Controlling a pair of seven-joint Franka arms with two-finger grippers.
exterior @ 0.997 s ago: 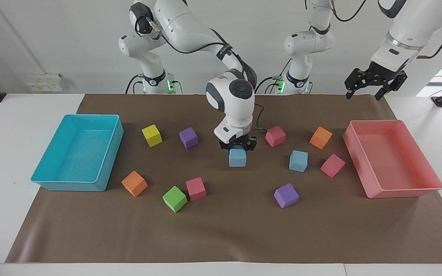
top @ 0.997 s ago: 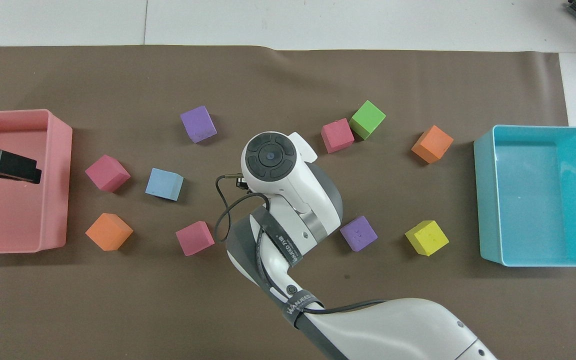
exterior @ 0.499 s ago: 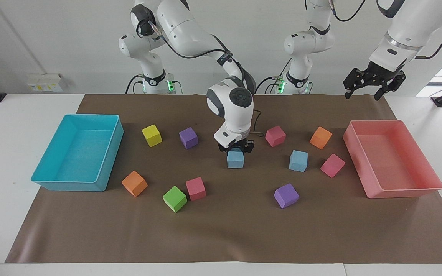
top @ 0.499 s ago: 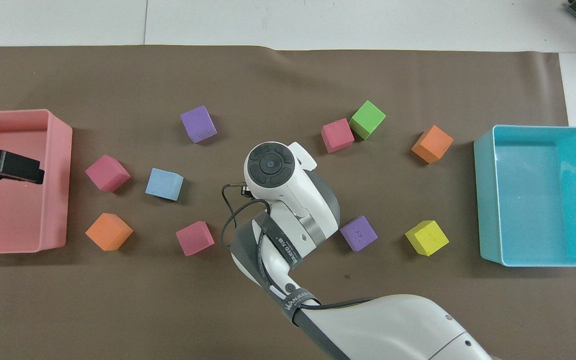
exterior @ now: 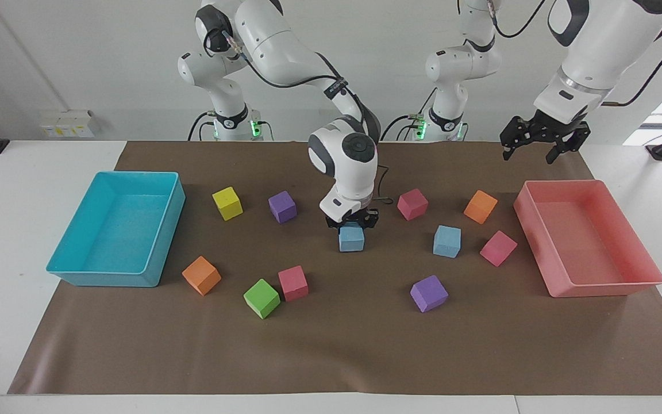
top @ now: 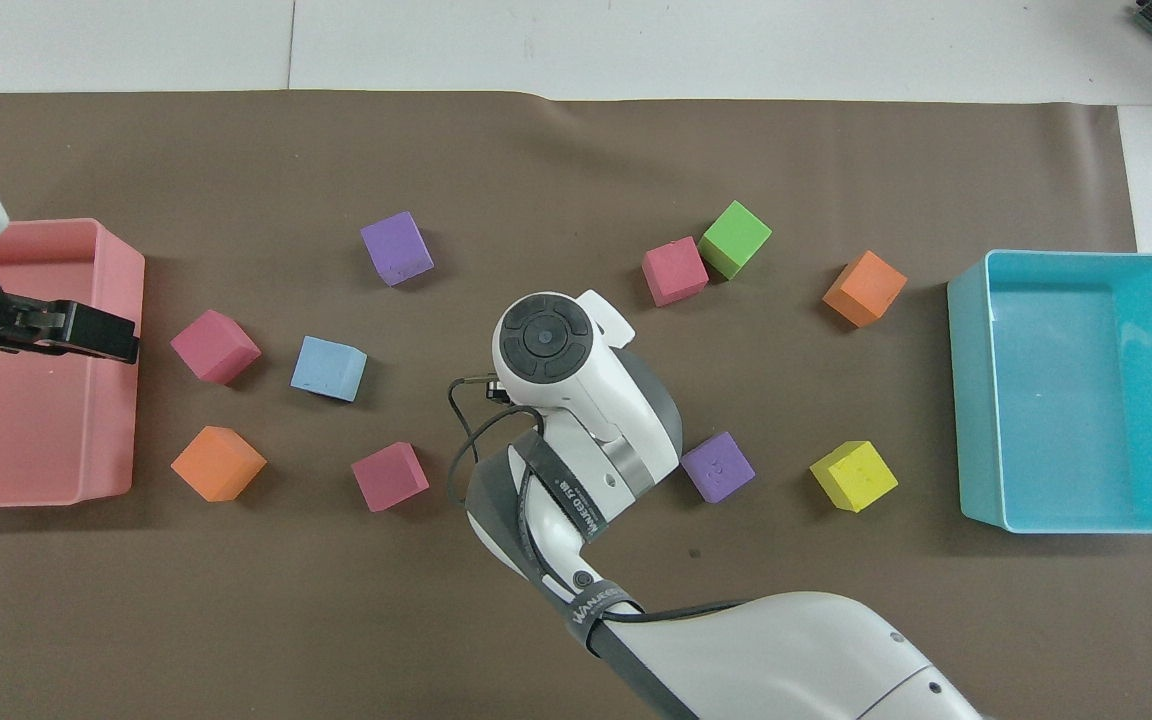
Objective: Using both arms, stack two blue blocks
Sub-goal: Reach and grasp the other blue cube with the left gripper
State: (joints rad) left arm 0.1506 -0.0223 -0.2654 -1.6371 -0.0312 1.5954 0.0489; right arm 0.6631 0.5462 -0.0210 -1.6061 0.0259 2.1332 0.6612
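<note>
**Op1:** Facing view: I've got the right gripper clamped on one blue block mid-mat. Can't tell if that block is just off the brown mat or resting on it.

**Op2:** Second one?

**Op1:** The other blue block sits on the mat toward the left arm's end, beside a pink cube and near the pink tray. Overhead, the right arm's wrist hides the gripped block; I only see the other blue block.

**Op2:** Left side?

**Op1:** The left gripper is up in the air at the pink tray's end of the mat, fingers spread wide, nothing in them. Overhead puts it over the pink tray's rim.
</note>
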